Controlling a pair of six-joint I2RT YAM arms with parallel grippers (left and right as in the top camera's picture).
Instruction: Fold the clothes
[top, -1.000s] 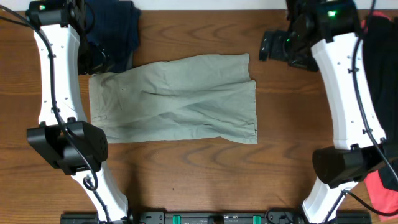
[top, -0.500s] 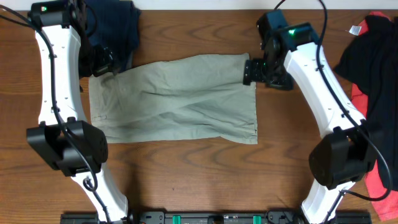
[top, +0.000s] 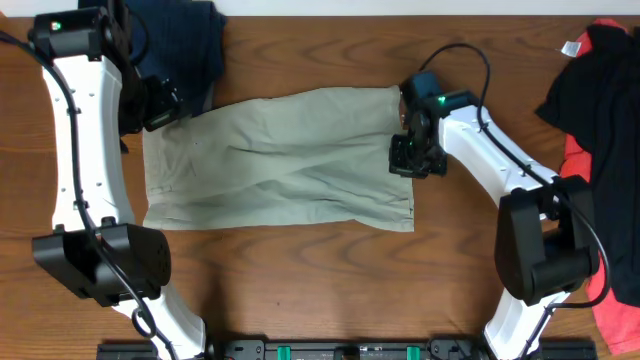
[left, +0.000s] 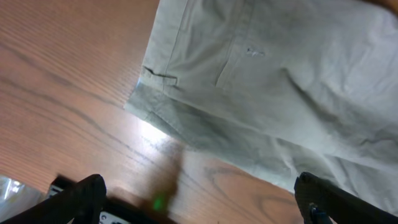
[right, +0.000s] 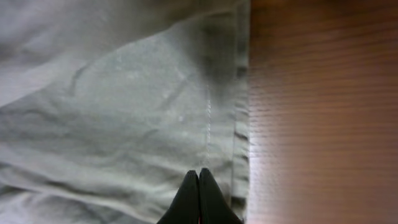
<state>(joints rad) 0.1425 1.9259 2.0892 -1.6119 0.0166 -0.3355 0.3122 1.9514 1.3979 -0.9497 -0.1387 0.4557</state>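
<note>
Lower now, right fingers (right: 191, 199) pinched together over shorts (top: 280, 160) hem; left fingers (left: 81, 196) wide, navy pile (top: 185, 40) just beside.

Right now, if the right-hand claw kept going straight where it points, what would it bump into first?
The right gripper, fingers closed together, points at the shorts, just inside their hem beside the table. It would probably meet that cloth first; how close it is, I cannot tell.

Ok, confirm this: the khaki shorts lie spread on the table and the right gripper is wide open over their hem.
Not quite: the right gripper is shut, fingertips together, over the hem of the shorts spread on the table. The right wrist view shows it.
</note>
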